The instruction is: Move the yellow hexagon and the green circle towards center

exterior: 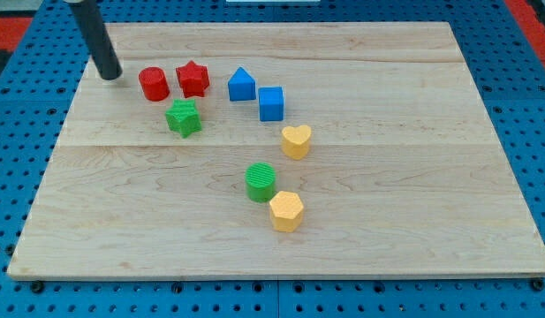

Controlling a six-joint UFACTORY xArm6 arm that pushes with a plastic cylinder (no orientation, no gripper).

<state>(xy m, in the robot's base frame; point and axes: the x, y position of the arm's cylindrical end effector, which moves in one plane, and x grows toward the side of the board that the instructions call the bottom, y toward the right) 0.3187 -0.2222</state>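
Rested my tip [110, 75] left of the red cylinder [154, 84], gripperless, far from green circle [261, 182] touching yellow hexagon [287, 211].

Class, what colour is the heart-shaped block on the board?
Yellow: the heart shows plainly in the camera view, right of the board's middle.

Wooden board [360, 177] being lit evenly and brightly from above, short soft shadows being cast beside the blocks, no glare being seen, rod [97, 40] being slightly blurred at the view's top
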